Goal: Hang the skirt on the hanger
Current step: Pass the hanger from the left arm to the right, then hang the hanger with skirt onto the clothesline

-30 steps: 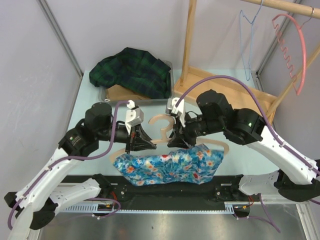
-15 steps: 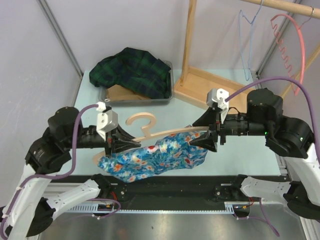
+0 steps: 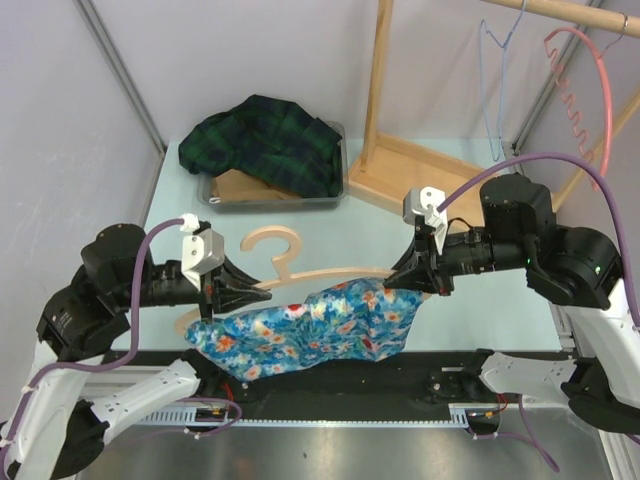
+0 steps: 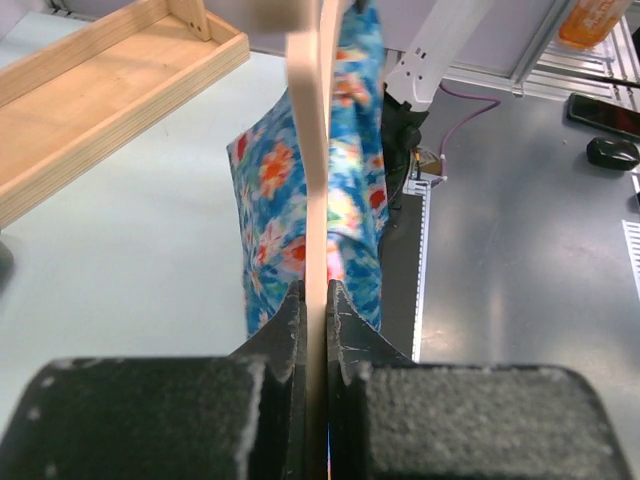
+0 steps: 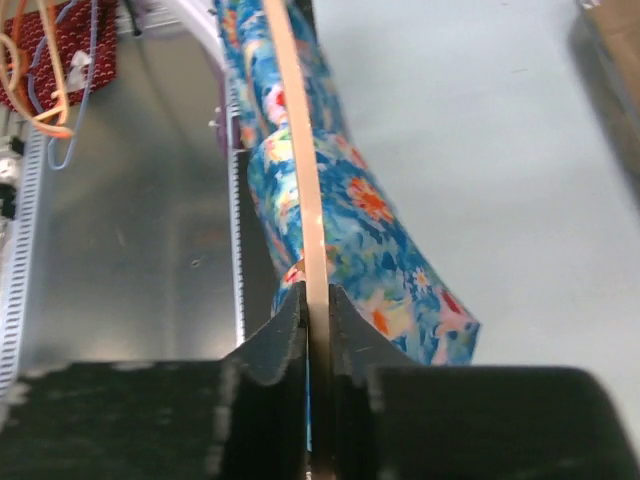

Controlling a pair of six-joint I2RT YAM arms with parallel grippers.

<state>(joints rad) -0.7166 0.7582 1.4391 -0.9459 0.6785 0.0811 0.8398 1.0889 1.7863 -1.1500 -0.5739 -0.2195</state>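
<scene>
A blue floral skirt point(image 3: 310, 328) hangs from a pale wooden hanger point(image 3: 300, 274), which is lifted above the table near its front edge. My left gripper point(image 3: 248, 293) is shut on the hanger's left arm point(image 4: 315, 200); the skirt point(image 4: 265, 190) drapes past it. My right gripper point(image 3: 404, 279) is shut on the hanger's right arm point(image 5: 300, 180), with the skirt point(image 5: 370, 230) beneath. The hanger's hook point(image 3: 272, 240) points to the rear.
A grey tray point(image 3: 222, 190) at the back left holds a dark green plaid garment point(image 3: 268, 140). A wooden rack point(image 3: 377, 90) with a base board point(image 3: 440, 180) stands at the back right, with a blue wire hanger point(image 3: 498, 60) and a pink hanger point(image 3: 595, 90) on its rail.
The right gripper moved out along the hanger toward its end and both grippers lifted it; the skirt now hangs lower toward the front edge. Over the last half second both arms shifted slightly left.
</scene>
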